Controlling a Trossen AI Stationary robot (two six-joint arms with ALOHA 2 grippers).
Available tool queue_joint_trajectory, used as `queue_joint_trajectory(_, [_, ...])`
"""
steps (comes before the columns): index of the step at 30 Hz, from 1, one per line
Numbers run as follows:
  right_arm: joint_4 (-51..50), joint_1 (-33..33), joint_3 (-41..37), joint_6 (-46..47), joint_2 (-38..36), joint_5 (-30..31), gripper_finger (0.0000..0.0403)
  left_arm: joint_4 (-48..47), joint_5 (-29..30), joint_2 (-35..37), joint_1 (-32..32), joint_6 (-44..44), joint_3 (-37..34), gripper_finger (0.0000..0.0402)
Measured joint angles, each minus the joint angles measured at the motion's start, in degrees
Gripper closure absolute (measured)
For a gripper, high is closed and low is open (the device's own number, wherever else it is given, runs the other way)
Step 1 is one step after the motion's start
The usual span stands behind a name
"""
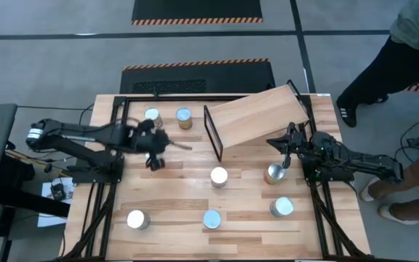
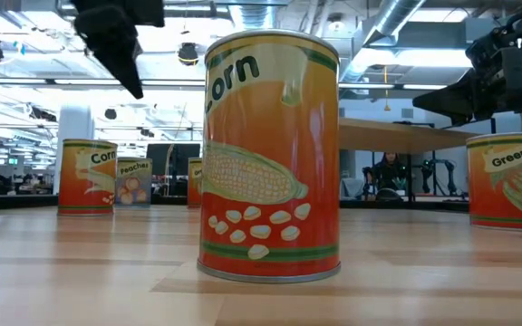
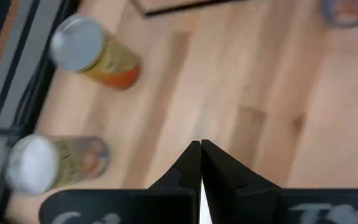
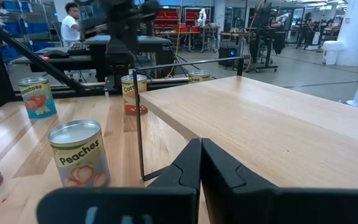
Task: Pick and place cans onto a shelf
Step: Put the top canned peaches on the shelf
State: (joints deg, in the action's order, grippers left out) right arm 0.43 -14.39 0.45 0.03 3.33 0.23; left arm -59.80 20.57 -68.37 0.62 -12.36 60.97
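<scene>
Seven cans show in the high view, standing upright on their bases on the table: two at the far left (image 1: 152,114) (image 1: 184,116), one mid-table (image 1: 219,176), one beside my right arm (image 1: 273,173), and three near the front (image 1: 137,219) (image 1: 212,218) (image 1: 281,207). The shelf (image 1: 257,116) is a tilted light-wood board with a black end frame (image 1: 212,132) at the far middle. My left gripper (image 1: 153,161) is shut and empty above the table, near the two far-left cans (image 3: 92,53) (image 3: 48,162). My right gripper (image 1: 276,142) is shut and empty at the shelf's near right corner (image 4: 260,118).
A Peaches can (image 4: 79,155) stands just ahead of my right gripper, beside the shelf's black frame (image 4: 138,124). A Corn can (image 2: 272,154) fills the low view, with a Green Beans can (image 2: 507,181) to its right. A person (image 1: 384,58) stands beyond the table's far right corner.
</scene>
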Motion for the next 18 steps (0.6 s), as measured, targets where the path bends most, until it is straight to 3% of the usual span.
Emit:
queue_joint_trajectory(7, [0.0,0.0,0.0,0.0,0.0,0.0,0.037,-2.6,-5.1,-3.0,19.9,15.3,4.2,0.0401])
queue_joint_trajectory(11, [0.0,0.0,0.0,0.0,0.0,0.0,0.037,-1.6,-11.0,-3.2,30.2,23.4,4.2,0.0399])
queue_joint_trajectory(14, [0.0,0.0,0.0,0.0,0.0,0.0,0.037,-0.7,-14.9,-4.4,35.7,27.7,4.2,0.0386])
queue_joint_trajectory(18, [0.0,0.0,0.0,0.0,0.0,0.0,0.037,-1.2,-15.4,-8.0,39.8,31.3,4.2,0.0351])
